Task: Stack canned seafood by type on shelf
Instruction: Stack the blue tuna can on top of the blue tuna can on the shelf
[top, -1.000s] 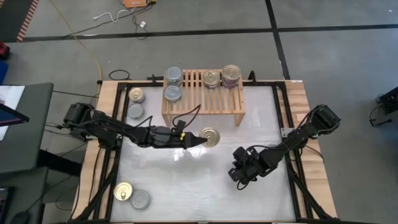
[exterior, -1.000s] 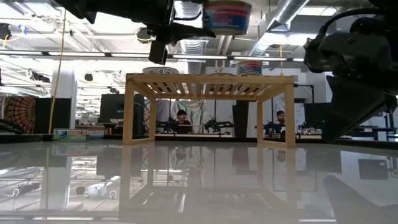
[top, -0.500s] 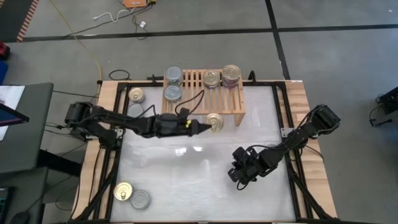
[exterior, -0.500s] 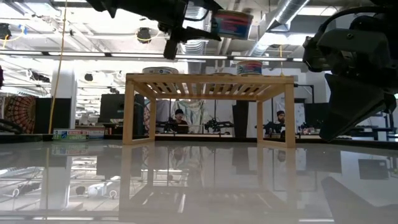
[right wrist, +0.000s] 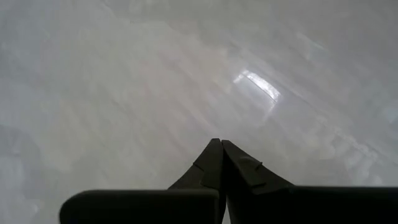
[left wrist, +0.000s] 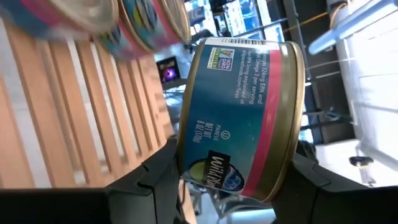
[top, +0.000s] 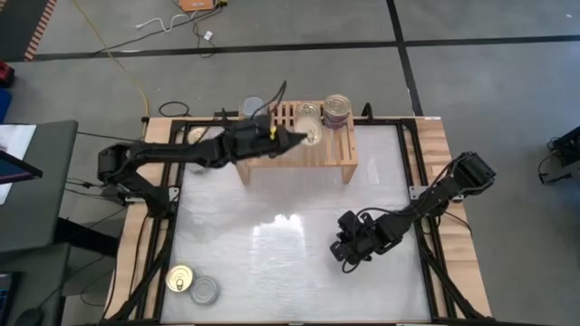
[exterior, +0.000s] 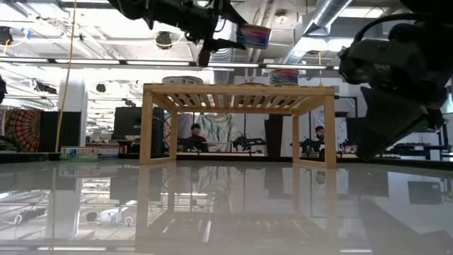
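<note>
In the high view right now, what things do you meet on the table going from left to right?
Two tins at the near left corner → left gripper holding a gold-lidded tin over the wooden shelf → stack of tins at the shelf's right end → right gripper, shut, low over the table.

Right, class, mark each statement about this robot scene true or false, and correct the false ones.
1. The left gripper holds a can above the wooden shelf. True.
2. The right gripper is wide open. False: its fingers are shut together, holding nothing.
3. Two cans sit near the table's front left corner. True.
4. The right gripper is over the shelf. False: it hangs over the bare table, towards the front right.
5. The shelf top is empty. False: a stack of cans stands at its right back corner.
</note>
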### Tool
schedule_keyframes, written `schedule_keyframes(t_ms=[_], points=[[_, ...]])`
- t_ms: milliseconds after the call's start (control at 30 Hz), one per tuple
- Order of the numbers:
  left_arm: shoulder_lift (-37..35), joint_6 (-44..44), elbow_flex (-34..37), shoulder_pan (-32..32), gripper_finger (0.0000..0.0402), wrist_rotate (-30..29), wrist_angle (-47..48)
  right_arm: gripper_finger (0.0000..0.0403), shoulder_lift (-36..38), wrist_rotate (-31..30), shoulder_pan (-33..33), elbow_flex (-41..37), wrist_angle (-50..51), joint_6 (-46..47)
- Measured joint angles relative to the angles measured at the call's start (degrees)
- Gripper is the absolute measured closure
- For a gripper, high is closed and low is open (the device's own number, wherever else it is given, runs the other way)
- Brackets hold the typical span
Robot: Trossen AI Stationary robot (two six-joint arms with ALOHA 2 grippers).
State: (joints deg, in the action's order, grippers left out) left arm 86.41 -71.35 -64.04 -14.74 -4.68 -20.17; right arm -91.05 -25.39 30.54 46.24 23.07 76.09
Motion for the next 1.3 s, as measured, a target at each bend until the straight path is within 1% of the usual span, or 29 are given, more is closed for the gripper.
schedule_keyframes(t_ms=[67, 167, 433, 567, 633, 767, 833, 1000, 1033, 1067, 1133, 1233, 1300], points=[[0.0, 1.12, -1.65, -2.13, 0.0213, 1.09, 2.73, 0.0372, 0.0, 0.01, -0.4, 0.0, 0.0, 0.04], [0.0, 3.31, -4.68, -5.52, 0.0213, 4.29, 8.01, 0.0372, 0.0, 0.01, -1.17, 0.0, 0.07, 0.42], [0.06, 11.4, -15.08, -12.93, 0.0213, 9.52, 22.7, 0.0372, 0.0, 0.0, -4.9, 0.0, -0.28, 0.46], [3.46, 12.88, -20.16, -15.02, 0.0213, 12.69, 28.79, 0.0372, 0.0, 0.01, -6.95, 0.0, -2.2, 0.49], [6.9, 13.11, -23.26, -15.42, 0.0213, 16.4, 30.22, 0.0372, 0.0, 0.0, -8.09, 0.04, -2.84, 0.48], [13.29, 16.31, -32.09, -16.84, 0.0213, 22.64, 34.97, 0.0372, -0.02, 0.01, -9.46, 0.07, -3.48, 0.48], [15.32, 19.68, -38.07, -17.78, 0.0213, 23.04, 39.33, 0.0372, -0.02, 0.01, -9.73, 0.06, -3.43, 0.52], [19.9, 30.88, -52.27, -21.03, 0.0213, 23.2, 56.0, 0.0372, -0.02, 0.02, -9.72, 0.04, -3.05, 0.65], [20.91, 32.88, -54.53, -21.96, 0.0212, 24.02, 58.72, 0.0372, -0.02, 0.02, -9.72, 0.06, -2.57, 1.18], [21.9, 34.32, -56.71, -22.94, 0.0212, 25.6, 60.86, 0.0372, -0.02, 0.02, -9.72, 0.04, -2.04, 1.83], [24.13, 36.25, -60.18, -24.9, 0.0212, 31.38, 63.59, 0.0372, -0.02, 0.02, -9.76, 0.04, -1.93, 2.4], [28.14, 36.52, -63.79, -26.85, 0.0212, 39.83, 65.53, 0.0372, -0.02, 0.02, -10.48, 0.04, -2.02, 2.56], [30.7, 36.72, -65.03, -27.35, 0.0212, 42.08, 67.22, 0.0372, -0.02, 0.02, -10.99, 0.04, -2.1, 2.54]])
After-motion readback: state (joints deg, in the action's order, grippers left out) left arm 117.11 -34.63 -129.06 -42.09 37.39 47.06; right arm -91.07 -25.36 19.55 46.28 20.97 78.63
